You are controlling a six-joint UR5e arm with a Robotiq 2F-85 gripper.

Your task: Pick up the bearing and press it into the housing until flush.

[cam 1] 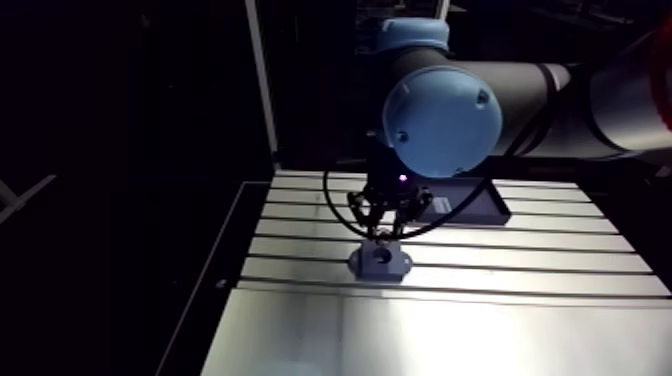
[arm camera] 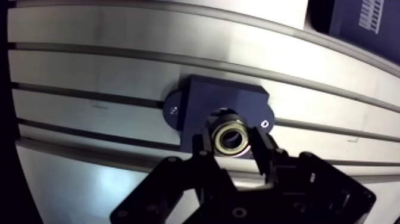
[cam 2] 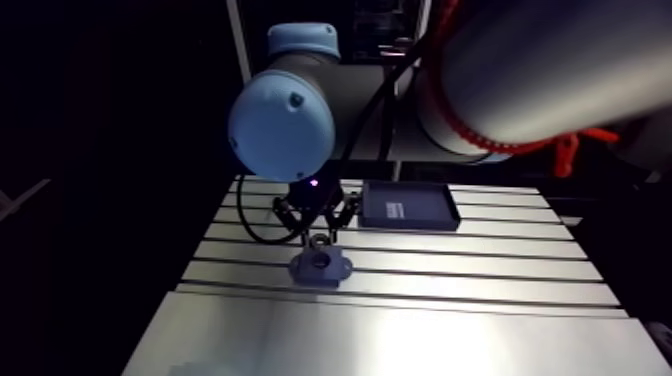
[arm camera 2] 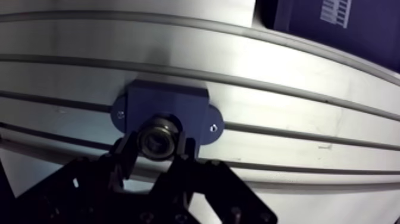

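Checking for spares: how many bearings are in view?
1: the silver ring-shaped metal bearing, held in the black two-finger gripper over the dark blue flanged housing. The dark rectangular tray behind could hide others.

The gripper (cam 2: 318, 234) hangs just above the dark housing (cam 2: 320, 267), seemingly holding the bearing (cam 2: 317, 241); a tray (cam 2: 408, 208) lies behind

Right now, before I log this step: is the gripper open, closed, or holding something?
The gripper is shut on the bearing, holding it over the housing.
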